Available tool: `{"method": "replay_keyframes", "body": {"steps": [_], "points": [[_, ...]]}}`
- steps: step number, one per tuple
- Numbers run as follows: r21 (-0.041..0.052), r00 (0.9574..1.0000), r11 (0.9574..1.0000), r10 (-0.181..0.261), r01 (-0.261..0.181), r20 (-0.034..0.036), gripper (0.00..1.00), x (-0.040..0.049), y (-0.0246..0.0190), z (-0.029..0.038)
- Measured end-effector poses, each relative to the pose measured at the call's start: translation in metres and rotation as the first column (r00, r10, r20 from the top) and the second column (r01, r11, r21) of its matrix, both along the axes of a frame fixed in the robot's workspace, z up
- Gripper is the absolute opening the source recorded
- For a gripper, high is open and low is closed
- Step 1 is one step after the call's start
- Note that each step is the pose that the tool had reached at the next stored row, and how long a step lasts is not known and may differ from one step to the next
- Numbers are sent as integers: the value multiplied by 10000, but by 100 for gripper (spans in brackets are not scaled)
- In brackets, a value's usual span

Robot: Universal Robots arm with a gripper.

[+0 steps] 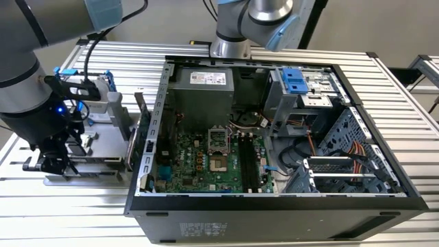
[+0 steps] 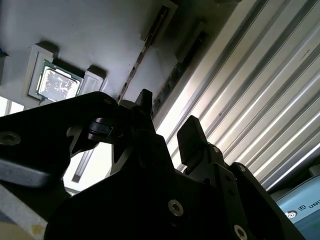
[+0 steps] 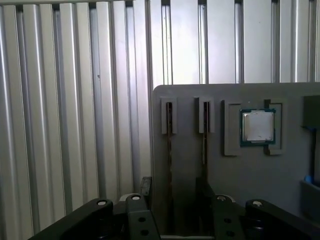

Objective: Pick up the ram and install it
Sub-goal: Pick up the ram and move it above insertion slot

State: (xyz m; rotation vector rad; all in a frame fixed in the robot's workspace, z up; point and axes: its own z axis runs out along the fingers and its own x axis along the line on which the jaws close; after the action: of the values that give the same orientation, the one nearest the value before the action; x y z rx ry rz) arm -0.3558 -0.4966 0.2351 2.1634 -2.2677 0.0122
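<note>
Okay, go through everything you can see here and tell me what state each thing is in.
Gripper: jaws open, low over the tray, holding nothing.
Ram sticks: two, on edge in tray slots, not gripped.
Processor: lying flat in its tray pocket.
Tray: resting on the slatted table.
Computer case: on its side, side panel off, interior exposed.

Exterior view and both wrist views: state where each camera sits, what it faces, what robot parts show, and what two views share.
Exterior view: off the arm, looking down into the open computer case; arm and gripper at the exterior view's left.
First wrist view: on the wrist, facing the grey tray; open fingers show.
Second wrist view: on the wrist, behind the fingers, facing the tray.
Shared: both wrist views show the processor chip.
</note>
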Motion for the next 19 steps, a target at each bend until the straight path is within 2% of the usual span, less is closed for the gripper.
{"method": "replay_keyframes", "body": {"steps": [5,19], "points": [[-1,10000,10000,-4,4,-1,100,-1,-14,-64],[-1,9997,9997,-231,231,-1,100,0,-15,-272]]}}
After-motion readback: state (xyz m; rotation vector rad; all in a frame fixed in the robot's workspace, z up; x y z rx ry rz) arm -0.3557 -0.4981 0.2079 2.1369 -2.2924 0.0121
